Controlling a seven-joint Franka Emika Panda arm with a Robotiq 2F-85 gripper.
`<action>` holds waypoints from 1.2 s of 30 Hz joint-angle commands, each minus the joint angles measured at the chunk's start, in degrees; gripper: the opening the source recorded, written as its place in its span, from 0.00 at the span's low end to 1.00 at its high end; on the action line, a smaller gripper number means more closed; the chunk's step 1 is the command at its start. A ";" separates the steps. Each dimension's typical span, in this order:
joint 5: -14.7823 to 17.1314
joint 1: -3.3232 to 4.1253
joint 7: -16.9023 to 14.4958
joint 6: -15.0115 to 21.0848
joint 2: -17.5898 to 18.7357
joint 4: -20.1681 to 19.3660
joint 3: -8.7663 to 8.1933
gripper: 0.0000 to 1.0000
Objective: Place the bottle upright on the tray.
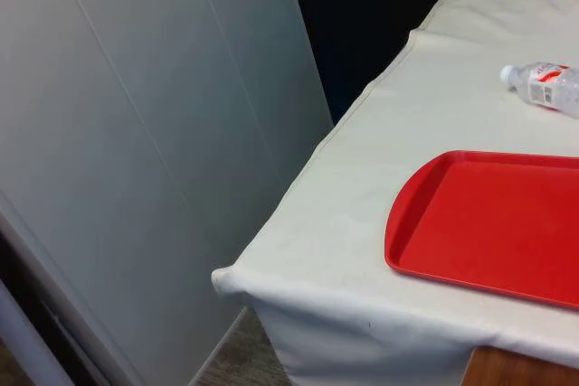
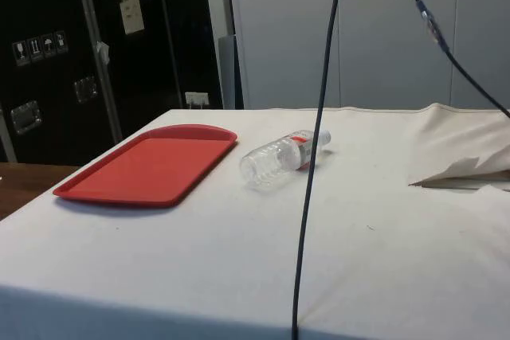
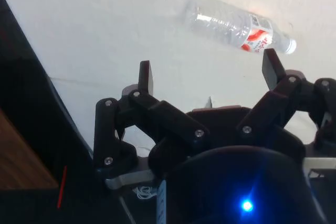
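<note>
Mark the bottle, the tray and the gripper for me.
bottle (image 2: 280,158), side view, clear body, lying on its side.
tray (image 2: 143,169), side view, bare red floor.
gripper (image 3: 209,72), wrist view, midway between its spread fingertips.

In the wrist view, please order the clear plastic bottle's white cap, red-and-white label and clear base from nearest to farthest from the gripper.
1. White cap, just past one fingertip of the open gripper.
2. Red-and-white label, next along the clear plastic bottle.
3. Clear base, the far end.

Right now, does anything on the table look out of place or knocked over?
Yes. The clear bottle lies on its side on the white cloth, beside the red tray and not touching it. Nothing looks spilled. The gripper is above the cloth, its fingers spread wide and holding nothing.
</note>
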 commanded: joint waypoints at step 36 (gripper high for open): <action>-3.38 0.46 -0.92 -0.34 -2.86 -1.26 -0.23 1.00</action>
